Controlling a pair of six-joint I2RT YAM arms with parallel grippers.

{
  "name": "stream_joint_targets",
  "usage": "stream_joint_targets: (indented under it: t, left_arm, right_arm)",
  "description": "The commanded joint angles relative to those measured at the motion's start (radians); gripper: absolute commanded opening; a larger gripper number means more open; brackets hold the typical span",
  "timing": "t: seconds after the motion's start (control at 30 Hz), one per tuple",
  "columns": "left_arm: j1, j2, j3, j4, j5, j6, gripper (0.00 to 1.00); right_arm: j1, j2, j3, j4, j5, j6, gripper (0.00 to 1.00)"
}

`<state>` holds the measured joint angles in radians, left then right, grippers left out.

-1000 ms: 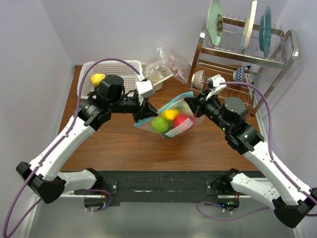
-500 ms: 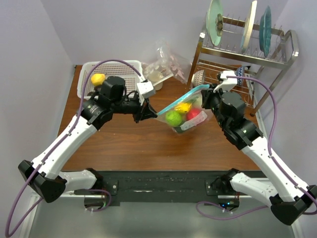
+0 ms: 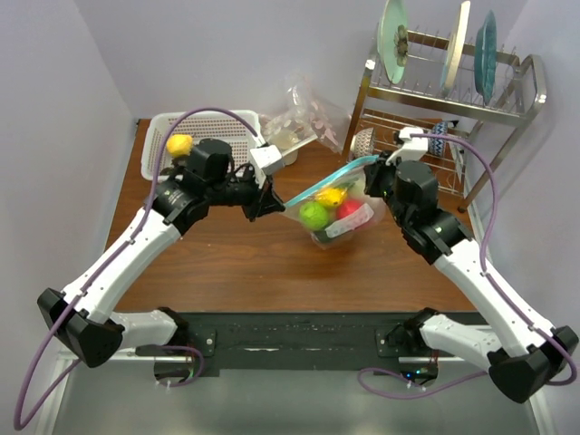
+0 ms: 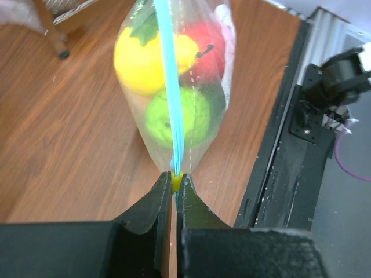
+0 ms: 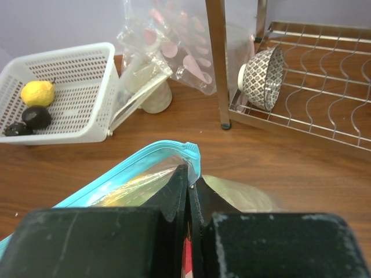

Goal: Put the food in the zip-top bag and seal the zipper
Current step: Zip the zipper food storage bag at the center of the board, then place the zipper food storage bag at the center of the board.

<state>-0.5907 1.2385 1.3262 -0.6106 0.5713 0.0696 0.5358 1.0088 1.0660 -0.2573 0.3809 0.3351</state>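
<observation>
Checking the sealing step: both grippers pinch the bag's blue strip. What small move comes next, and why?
Probably lower the bag toward the table and let go with both grippers: the strip is taut between them, and food hangs inside the zip-top bag.
</observation>
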Motion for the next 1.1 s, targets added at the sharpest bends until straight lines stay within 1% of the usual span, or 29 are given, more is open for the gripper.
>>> stream_joint_targets:
  t: [0.0,0.03,0.07,0.17,0.3,0.33,0.4,0.47,0.57,0.77,0.8,0.83,0.87,0.9,0.93,0.97,1.03,1.07]
  left_arm:
    - [0.038,0.018,-0.021,-0.064,-0.135,-0.104,0.00]
    - [0.051,0.024,-0.024,-0.048,-0.167,-0.117,0.00]
    - [0.058,0.027,-0.025,-0.041,-0.232,-0.126,0.00]
    - [0.097,0.044,-0.015,-0.040,-0.329,-0.152,0.00]
    - [0.173,0.052,0.002,-0.049,-0.347,-0.169,0.00]
    - [0.202,0.052,0.004,-0.058,-0.366,-0.175,0.00]
    - [0.226,0.039,-0.001,-0.061,-0.421,-0.185,0.00]
    - [0.256,0.032,-0.007,-0.058,-0.456,-0.188,0.00]
    - [0.298,0.030,-0.010,-0.052,-0.471,-0.185,0.00]
    - [0.387,0.105,0.030,-0.023,-0.505,-0.162,0.00]
    - [0.396,0.134,0.053,-0.012,-0.505,-0.160,0.00]
    - [0.411,0.150,0.063,-0.009,-0.511,-0.160,0.24]
    - [0.414,0.162,0.077,-0.008,-0.533,-0.162,0.48]
    - [0.414,0.177,0.093,0.000,-0.536,-0.162,0.66]
    - [0.414,0.179,0.094,0.009,-0.531,-0.160,0.94]
    - [0.414,0.174,0.096,0.014,-0.518,-0.159,1.00]
    - [0.414,0.139,0.090,0.034,-0.505,-0.162,1.00]
    - [0.414,0.124,0.087,0.040,-0.501,-0.165,1.00]
  right_arm:
    - [-0.045,0.057,0.019,0.127,-0.020,0.031,0.00]
    - [-0.043,0.066,0.018,0.144,-0.046,0.036,0.00]
    - [-0.045,0.095,0.026,0.159,-0.098,0.041,0.00]
    - [-0.045,0.172,0.077,0.176,-0.161,0.058,0.00]
    - [-0.045,0.281,0.127,0.210,-0.304,0.099,0.00]
    - [-0.042,0.299,0.132,0.220,-0.324,0.105,0.00]
    - [-0.039,0.358,0.144,0.253,-0.374,0.131,0.00]
    - [-0.036,0.395,0.153,0.305,-0.381,0.153,0.00]
    - [-0.022,0.464,0.182,0.342,-0.421,0.165,0.00]
    - [0.007,0.616,0.279,0.397,-0.450,0.170,0.00]
    - [0.013,0.631,0.291,0.401,-0.451,0.168,0.08]
    - [0.012,0.648,0.307,0.401,-0.453,0.168,0.22]
    - [0.012,0.674,0.345,0.377,-0.456,0.167,0.54]
    - [0.012,0.685,0.365,0.356,-0.456,0.162,0.62]
    - [0.013,0.691,0.383,0.334,-0.456,0.157,0.66]
    - [0.015,0.686,0.399,0.307,-0.456,0.144,0.70]
    - [0.015,0.663,0.397,0.287,-0.445,0.125,0.72]
    - [0.013,0.619,0.382,0.268,-0.439,0.102,0.73]
